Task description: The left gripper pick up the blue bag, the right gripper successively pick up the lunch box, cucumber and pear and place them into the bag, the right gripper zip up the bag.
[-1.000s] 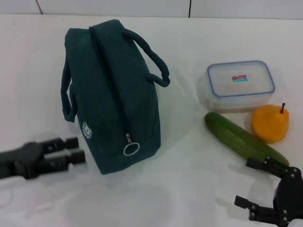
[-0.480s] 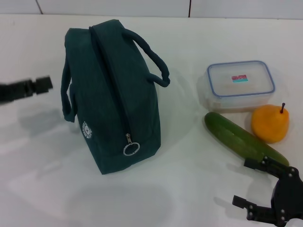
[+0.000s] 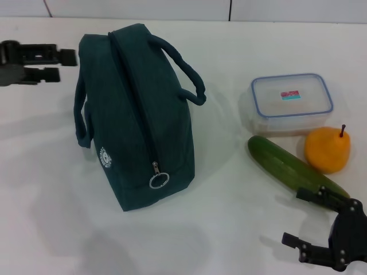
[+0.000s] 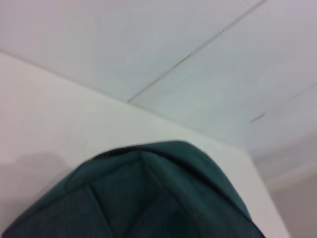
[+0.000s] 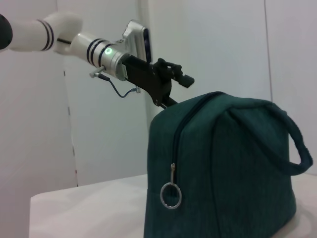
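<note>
White table (image 3: 229, 229) under everything. Blue bag (image 3: 135, 114) upright on the left half, zipped along the top, metal ring pull (image 3: 159, 181) hanging at the near end (plain too from the right wrist (image 5: 171, 196)), one loop handle (image 3: 183, 71) arching toward the food, round white logo (image 3: 106, 158) on the near left side. Cucumber (image 3: 295, 168) lying slantwise on the right, just in front of the lunch box (image 3: 291, 103), lid on, sticker up. Pear (image 3: 327, 149) just beside the cucumber, stem up, in front of the box's right corner. Left gripper (image 3: 60, 64) raised beside the bag's far left upper edge, fingers parted wide, not gripping the bag. Right gripper (image 3: 307, 220) low at the near right, jaws spread wide, empty, upper fingertip just short of the cucumber's near end.
</note>
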{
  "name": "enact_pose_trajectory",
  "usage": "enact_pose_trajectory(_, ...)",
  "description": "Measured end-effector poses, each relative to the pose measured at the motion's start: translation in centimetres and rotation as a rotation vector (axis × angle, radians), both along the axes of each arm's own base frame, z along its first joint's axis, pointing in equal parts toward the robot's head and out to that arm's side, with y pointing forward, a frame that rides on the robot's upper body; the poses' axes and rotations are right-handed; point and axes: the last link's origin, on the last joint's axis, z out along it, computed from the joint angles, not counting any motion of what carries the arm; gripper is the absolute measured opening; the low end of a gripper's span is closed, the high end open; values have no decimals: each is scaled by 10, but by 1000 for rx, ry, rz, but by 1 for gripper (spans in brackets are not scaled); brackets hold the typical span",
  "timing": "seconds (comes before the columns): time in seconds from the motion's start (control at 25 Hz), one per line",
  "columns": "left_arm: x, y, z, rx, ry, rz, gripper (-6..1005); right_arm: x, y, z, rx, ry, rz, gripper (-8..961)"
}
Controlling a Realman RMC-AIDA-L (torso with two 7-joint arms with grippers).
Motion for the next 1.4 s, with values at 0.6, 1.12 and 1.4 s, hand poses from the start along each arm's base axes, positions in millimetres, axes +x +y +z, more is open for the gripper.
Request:
enact_pose_trajectory(0.6, 29, 19, -21, -141, 121, 13, 764, 0, 3, 0, 10, -3, -8, 846)
enact_pose_trajectory(1.12, 32, 26, -36, -174, 209, 27, 746, 1, 4, -1, 12, -13, -15, 841)
enact_pose_trajectory(1.4, 30, 25, -36, -174, 199, 25, 736, 2, 3, -2, 11, -10, -23, 839)
